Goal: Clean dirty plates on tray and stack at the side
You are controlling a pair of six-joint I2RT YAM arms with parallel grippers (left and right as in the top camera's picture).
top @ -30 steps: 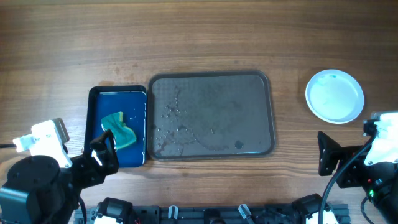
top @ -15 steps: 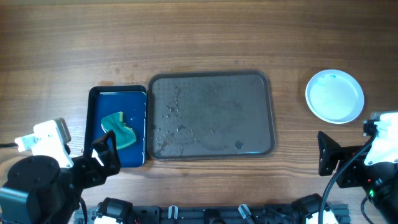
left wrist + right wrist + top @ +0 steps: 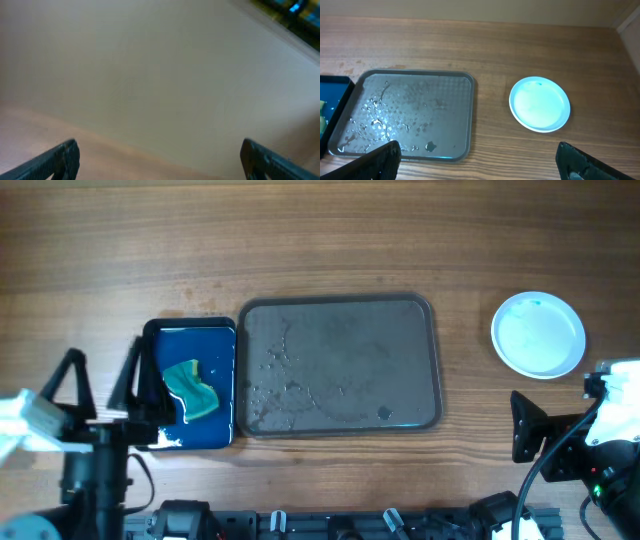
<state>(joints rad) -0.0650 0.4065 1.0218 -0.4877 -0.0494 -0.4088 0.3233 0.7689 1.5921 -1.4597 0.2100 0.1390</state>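
**Hazards.** The left gripper [image 3: 102,355] is hanging high above the table, on the side of the small dark blue rectangular tray [image 3: 215,345], jaws spread wide and gripping nothing. A sideways swing from here would pass well above that tray's rim. The right gripper [image 3: 477,146] is likewise standing released and empty at the front right of the table, near the plates but apart from them.

The white round glossy plates [image 3: 538,334] are sitting on the bare wooden table [image 3: 320,240], well apart from the large brown-grey rectangular tray [image 3: 340,330], on its right. How many are lying in the stack cannot be told from above. A small teal smear is showing near the far rim of the top plate, so cleaning is probably incomplete there. The glazed, shallow rim is offering two fingers little to pinch, so a plate is liable to slip or to slide across the smooth wood.

**Materials.** The brown-grey tray is carrying no plates. Its floor is looking finely textured, with rounded corners and a raised rim. Water droplets [image 3: 270,375] are beading over its left half, and a dark water drop is sitting near its front right corner. A soft, folded teal sponge [image 3: 190,390] is lying in the blue tray.
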